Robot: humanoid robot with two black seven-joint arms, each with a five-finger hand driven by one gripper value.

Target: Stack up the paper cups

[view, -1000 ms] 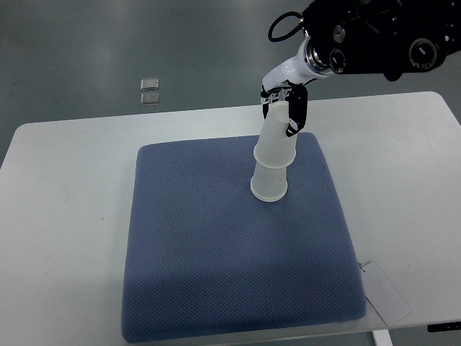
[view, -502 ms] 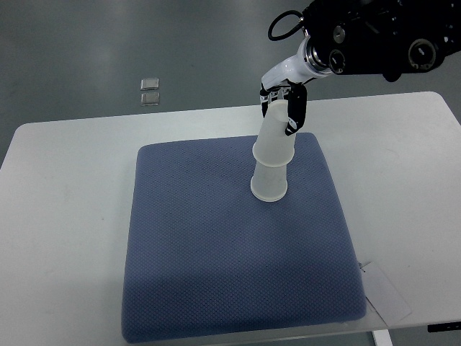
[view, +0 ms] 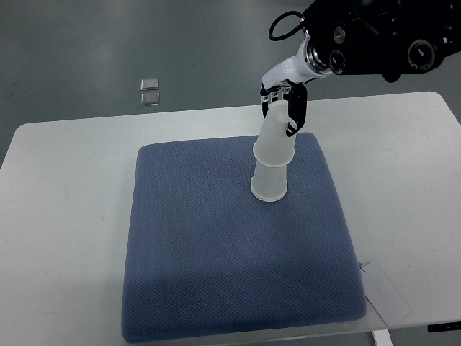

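Right hand (view: 287,108): entered from the upper right, fingers clamped around the base of the upper paper cup (view: 276,137); fingertips partly hidden behind it.
Upper paper cup: inverted, tilted, nested over the lower paper cup (view: 269,182).
Lower paper cup: inverted on the blue mat (view: 216,259), rear right area.
Mat: on the white table (view: 65,216); front edge in view.
Left arm: unseen.

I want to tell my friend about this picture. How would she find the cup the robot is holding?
Start at the blue mat on the white table. Near its far right corner stand two whitish cups, one over the other. The held cup is the upper one, tilted, with the right hand gripping its top; the lower cup sits on the mat untouched.
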